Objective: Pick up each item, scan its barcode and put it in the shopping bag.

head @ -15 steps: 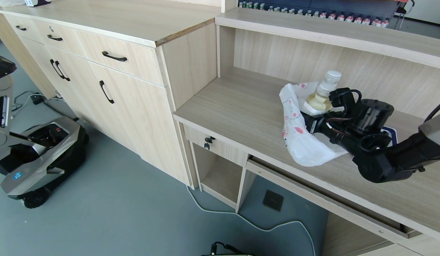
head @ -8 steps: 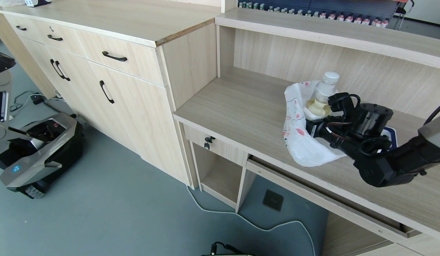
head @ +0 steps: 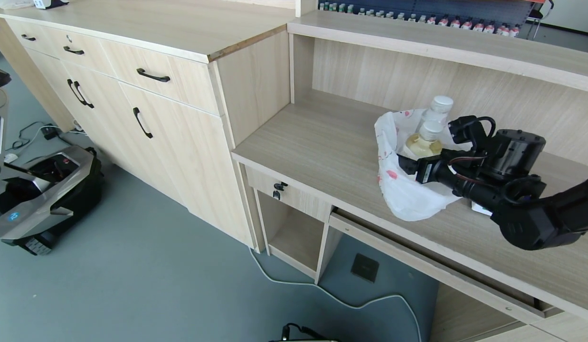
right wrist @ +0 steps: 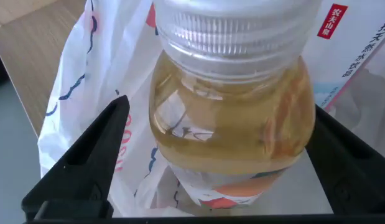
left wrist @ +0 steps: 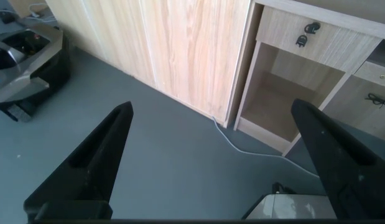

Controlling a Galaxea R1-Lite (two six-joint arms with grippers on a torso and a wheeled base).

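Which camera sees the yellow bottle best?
The right wrist view: the bottle is close up, liquid and cap clear. The head view shows it small at the shopping bag. The left wrist view faces the floor.

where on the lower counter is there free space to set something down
Bare counter runs from the cabinet side panel to the shopping bag. Crowded at the bag: right gripper is open at a bottle in front of a second bottle.
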